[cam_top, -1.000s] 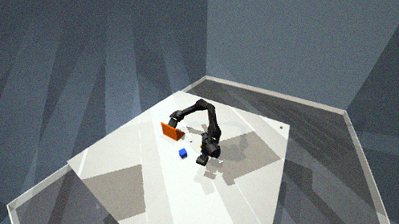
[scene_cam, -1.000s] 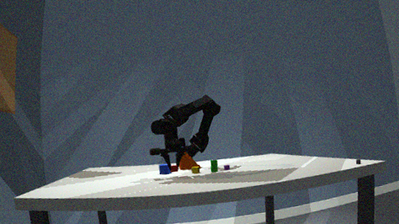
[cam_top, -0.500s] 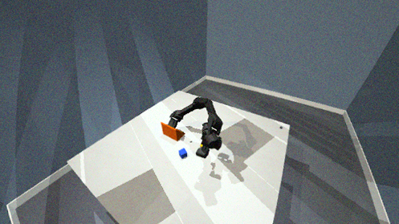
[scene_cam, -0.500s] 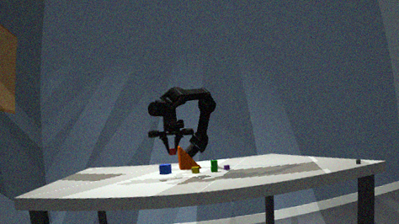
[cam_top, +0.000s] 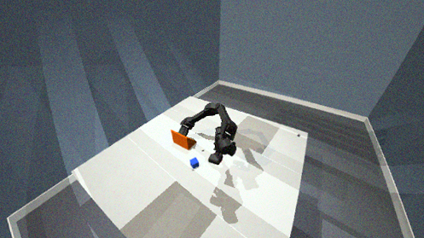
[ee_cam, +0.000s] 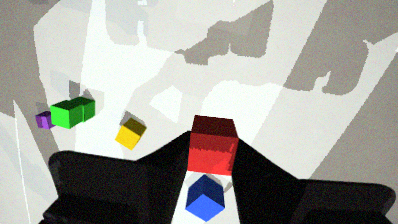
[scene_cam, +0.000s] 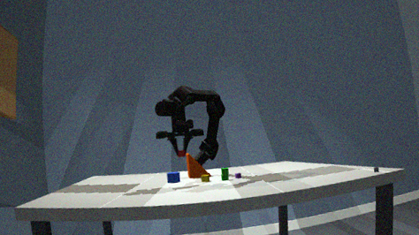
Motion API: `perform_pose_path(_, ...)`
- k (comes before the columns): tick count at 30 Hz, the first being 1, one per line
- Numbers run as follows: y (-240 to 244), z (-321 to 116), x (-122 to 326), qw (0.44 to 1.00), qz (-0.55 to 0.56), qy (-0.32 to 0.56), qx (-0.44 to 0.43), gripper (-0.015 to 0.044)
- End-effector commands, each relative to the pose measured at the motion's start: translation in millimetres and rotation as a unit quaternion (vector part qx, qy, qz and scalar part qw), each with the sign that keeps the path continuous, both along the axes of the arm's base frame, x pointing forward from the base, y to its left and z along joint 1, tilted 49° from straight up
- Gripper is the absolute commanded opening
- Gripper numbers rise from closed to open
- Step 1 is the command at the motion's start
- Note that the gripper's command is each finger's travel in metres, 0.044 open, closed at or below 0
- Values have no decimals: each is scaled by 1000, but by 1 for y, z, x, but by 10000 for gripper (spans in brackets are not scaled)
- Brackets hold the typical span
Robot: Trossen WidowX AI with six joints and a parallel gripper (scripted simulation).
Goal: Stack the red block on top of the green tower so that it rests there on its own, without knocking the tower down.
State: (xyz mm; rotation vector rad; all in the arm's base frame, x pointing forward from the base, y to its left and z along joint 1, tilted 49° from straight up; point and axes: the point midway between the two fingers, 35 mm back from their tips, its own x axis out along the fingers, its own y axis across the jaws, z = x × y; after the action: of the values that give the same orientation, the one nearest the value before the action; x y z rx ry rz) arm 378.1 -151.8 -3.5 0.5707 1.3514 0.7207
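My gripper [scene_cam: 181,153] [ee_cam: 211,139] is shut on the red block [scene_cam: 181,154] [ee_cam: 212,150] and holds it well above the table. In the top view the fingers and the red block are hidden by the arm. The green tower [scene_cam: 224,173] [ee_cam: 72,112] stands upright on the table, two green blocks high. In the exterior view it is lower than the gripper and to its right; in the wrist view it is at the left. The arm hides it in the top view.
A yellow block [scene_cam: 205,178] [ee_cam: 131,134] lies between the tower and a blue block [cam_top: 194,163] [scene_cam: 173,177] [ee_cam: 205,199]. A purple block [scene_cam: 238,175] [ee_cam: 45,120] lies beside the tower. An orange wedge [cam_top: 182,139] [scene_cam: 195,168] stands near the arm's base. A small dark object [cam_top: 299,135] [scene_cam: 376,169] lies near a table corner.
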Motion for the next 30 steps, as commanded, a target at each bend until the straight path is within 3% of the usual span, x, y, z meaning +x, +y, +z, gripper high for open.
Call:
perform_pose_path(1, 7, 12, -1, 1000, 2, 0, -1, 0)
perform_pose_path(30, 95, 109, -39, 1000, -1, 7, 1, 0)
